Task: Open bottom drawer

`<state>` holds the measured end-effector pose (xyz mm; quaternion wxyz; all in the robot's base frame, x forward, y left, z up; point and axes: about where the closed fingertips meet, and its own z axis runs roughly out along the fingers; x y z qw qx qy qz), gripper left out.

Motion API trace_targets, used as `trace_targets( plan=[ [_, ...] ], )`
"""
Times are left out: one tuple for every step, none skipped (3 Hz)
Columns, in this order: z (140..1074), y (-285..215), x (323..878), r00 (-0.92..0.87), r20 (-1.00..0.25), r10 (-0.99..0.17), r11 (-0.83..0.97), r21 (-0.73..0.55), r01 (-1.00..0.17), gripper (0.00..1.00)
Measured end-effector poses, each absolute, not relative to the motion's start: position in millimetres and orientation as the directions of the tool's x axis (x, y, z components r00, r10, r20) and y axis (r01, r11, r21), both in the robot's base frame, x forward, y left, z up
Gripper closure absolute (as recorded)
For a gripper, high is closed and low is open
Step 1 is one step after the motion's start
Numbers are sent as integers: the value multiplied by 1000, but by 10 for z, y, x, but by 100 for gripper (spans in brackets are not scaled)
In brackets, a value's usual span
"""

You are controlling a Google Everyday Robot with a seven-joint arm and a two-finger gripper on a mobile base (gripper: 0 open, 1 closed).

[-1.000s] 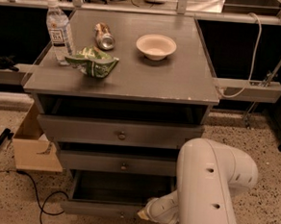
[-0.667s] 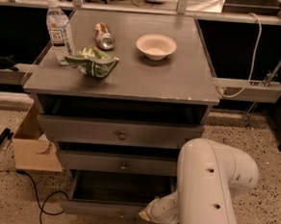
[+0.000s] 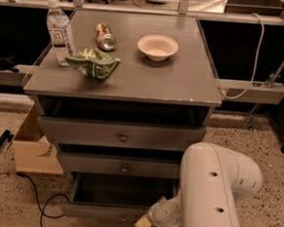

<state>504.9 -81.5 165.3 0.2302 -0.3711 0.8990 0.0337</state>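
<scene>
The bottom drawer [image 3: 107,211] is the lowest, narrowest grey front of the cabinet. It stands pulled out, with its dark inside showing above the front panel. Its small knob is near the picture's lower edge. My gripper [image 3: 144,223] is low at the drawer's right front end, at the end of the white arm [image 3: 213,198]. Its white body and pale tip show next to the drawer front. The middle drawer [image 3: 123,167] and the top drawer [image 3: 122,135] sit above, each pulled out a little.
On the cabinet top [image 3: 183,79] are a water bottle [image 3: 59,30], a can lying on its side [image 3: 105,36], a green crumpled bag [image 3: 93,63] and a white bowl [image 3: 157,46]. A cardboard box [image 3: 32,149] and a black cable [image 3: 38,196] lie on the floor at left.
</scene>
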Motion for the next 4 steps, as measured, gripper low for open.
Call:
trace_targets(
  plan=[
    [1606,-890,4955,-629,-436,-643,726,-87,-682,18],
    [1602,-904,4934,-630,-429,-647,725,-89,-683,49],
    [1598,-932,4884,-628,-409,-662,718,-103,-689,72],
    [1615,-938,4814,-629,-409,-661,718,-103,-689,96]
  ],
)
